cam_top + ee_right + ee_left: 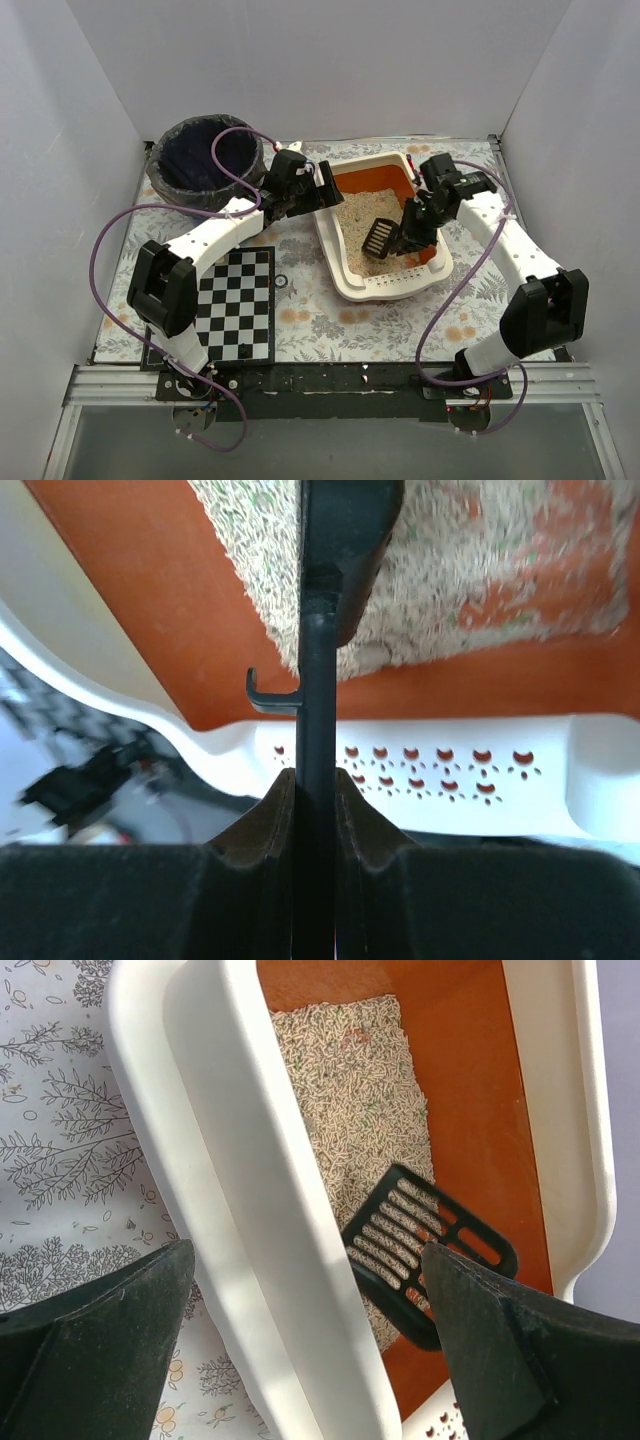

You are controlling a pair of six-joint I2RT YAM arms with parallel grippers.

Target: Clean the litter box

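Looking past the checkerboard [236,305] by my left base, I see the litter box [360,290] at mid-table, its slotted ledge toward me. My right gripper [315,800] pinches the black scoop [378,236] by its handle, slotted head over the litter [350,1090]; the right wrist view cuts that head off and blurs the grains. My left gripper [305,1270] gapes wide astride the box's left wall, contact unclear. Farthest, the bin [205,165] is too dark inside to read.
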